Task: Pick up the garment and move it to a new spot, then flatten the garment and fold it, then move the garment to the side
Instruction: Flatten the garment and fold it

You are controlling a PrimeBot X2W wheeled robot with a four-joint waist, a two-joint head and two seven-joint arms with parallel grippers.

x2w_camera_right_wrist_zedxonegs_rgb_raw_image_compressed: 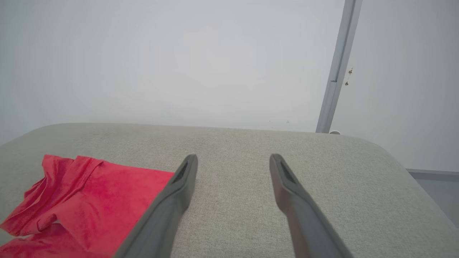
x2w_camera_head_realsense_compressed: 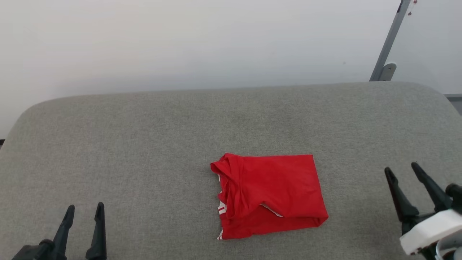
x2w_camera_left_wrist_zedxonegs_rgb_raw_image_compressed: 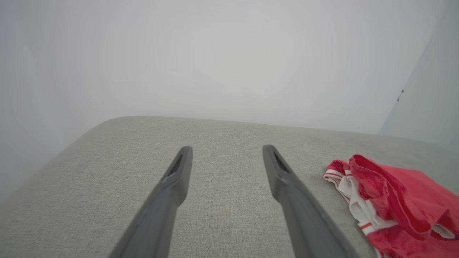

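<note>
Red garment (x2w_camera_head_realsense_compressed: 270, 195), folded into a compact, roughly rectangular bundle, lying on a grey fabric-covered surface (x2w_camera_head_realsense_compressed: 144, 144), a little right of centre and closer to the near edge than the far one. Right and far edges of the bundle fairly straight; left end looser, with bunched red cloth and slivers of white sleeve and striped trim peeking out between the layers. No number or lettering on show. Left gripper (x2w_camera_head_realsense_compressed: 85, 206) by the near left corner, well apart from the garment, fingers spread wide with nothing between them. Right gripper (x2w_camera_head_realsense_compressed: 401, 167) by the near right edge, apart from the bundle's right side, likewise wide open and empty. Beyond the far edge, a plain pale wall (x2w_camera_head_realsense_compressed: 180, 43) and a slanted grey metal post (x2w_camera_head_realsense_compressed: 391, 39) at the far right corner. Proper folding seemingly not yet begun, judging by the loose left end, leaving the move to a new spot, the flattening, the folding and the move to the side. Main risk from here: the bundle coming apart in the first move. Pinching just the top layer would likely lift it away and let the lower layers trail open. Grabbing at the loose left end would probably pull out a sleeve rather than carry the whole bundle. Dragging instead of lifting could also catch on the textured cloth of the surface and smear the layers apart.
</note>
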